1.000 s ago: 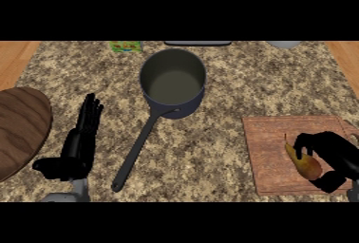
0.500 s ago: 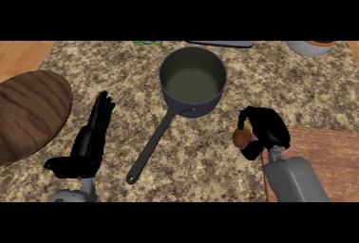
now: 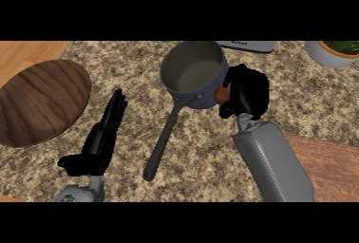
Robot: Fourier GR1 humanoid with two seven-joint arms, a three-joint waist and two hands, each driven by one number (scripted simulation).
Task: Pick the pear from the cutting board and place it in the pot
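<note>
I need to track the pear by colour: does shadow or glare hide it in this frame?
Head view: the light is even, with no glare on the pot; the pear shows only as an orange-brown sliver by the pot's rim, covered not by shadow but by the black right hand curled round it.

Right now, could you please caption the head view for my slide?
Right hand, curled round the pear, holds it beside the pot; left hand lies open on the counter.

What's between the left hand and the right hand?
In the head view, the pot's handle crosses that stretch, between the left hand and the right hand.
</note>
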